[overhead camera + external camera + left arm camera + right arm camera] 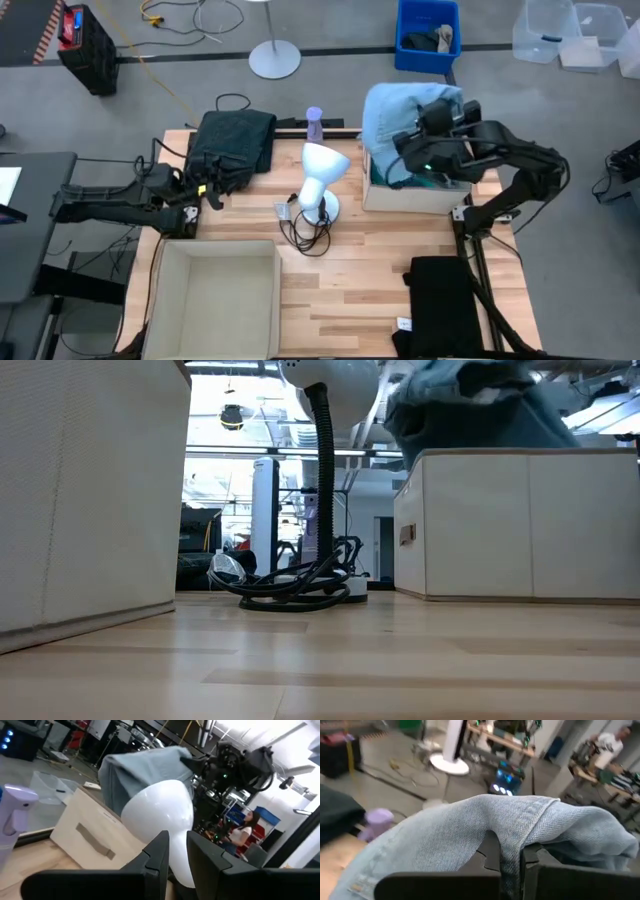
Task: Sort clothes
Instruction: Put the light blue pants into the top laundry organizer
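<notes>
From above, the right gripper [425,150] sits over the beige fabric box [420,192] at the right far part of the wooden table [350,270], with the light blue denim jeans [395,115] held up by it above that box and draped under the arm; a sliver of teal shirt [432,181] shows inside the box just beside the gripper. The dark green trousers [235,142] lie folded at the table's far left, and the left gripper [205,190] hovers over their near edge, close to the white desk lamp [320,175] standing mid-table. A black garment [440,300] lies flat at the near right corner, and a larger empty-looking beige fabric bin [165,300] stands at the near left. The low view shows the lamp's black ribbed neck [325,470] rising from coiled cable, with the denim hanging from the right gripper above the box on the right. The left wrist view shows its two dark fingers [157,855] nearly together with nothing between them (the lamp's white head is beyond them). The right wrist view shows that gripper's fingers [492,852] pinched on a fold of the denim waistband, with a lilac spray bottle [379,820] farther off.
</notes>
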Tool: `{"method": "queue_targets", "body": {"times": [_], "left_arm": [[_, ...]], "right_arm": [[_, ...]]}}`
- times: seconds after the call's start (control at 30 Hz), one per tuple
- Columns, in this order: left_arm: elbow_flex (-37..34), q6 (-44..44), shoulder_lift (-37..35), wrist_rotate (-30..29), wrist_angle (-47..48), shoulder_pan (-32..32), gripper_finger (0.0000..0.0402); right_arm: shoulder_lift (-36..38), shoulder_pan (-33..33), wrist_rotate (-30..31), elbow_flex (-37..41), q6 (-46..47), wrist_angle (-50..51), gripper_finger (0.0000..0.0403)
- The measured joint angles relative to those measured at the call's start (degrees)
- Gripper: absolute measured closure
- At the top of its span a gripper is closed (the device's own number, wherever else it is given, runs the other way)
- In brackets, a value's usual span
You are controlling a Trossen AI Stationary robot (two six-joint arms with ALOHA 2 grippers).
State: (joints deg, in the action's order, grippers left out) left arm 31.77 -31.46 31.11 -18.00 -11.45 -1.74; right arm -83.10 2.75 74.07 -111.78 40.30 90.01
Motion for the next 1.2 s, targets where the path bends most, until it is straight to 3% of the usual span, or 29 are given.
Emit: {"method": "queue_targets", "body": {"times": [0.2, 0.77, 0.97, 1.2], "left_arm": [[0.0, -2.3, 0.0, 0.0, 0.0, -1.6, 0.0340], [0.4, -3.0, 0.0, 0.0, 0.2, -6.9, 0.0340], [1.2, -5.7, 2.1, 4.1, 0.9, -9.4, 0.0340], [9.8, -2.2, 8.5, 7.7, 8.5, -11.9, 0.0340]], "right_arm": [[-0.1, -5.9, -8.6, 5.0, 1.6, 0.1, 0.0391], [-0.2, -15.1, -22.1, 13.7, 8.9, 0.0, 0.0376], [-0.3, -16.1, -23.3, 14.0, 9.4, 0.0, 0.0340], [-0.2, -16.0, -25.6, 14.0, 9.4, 0.0, 0.0275]]}}
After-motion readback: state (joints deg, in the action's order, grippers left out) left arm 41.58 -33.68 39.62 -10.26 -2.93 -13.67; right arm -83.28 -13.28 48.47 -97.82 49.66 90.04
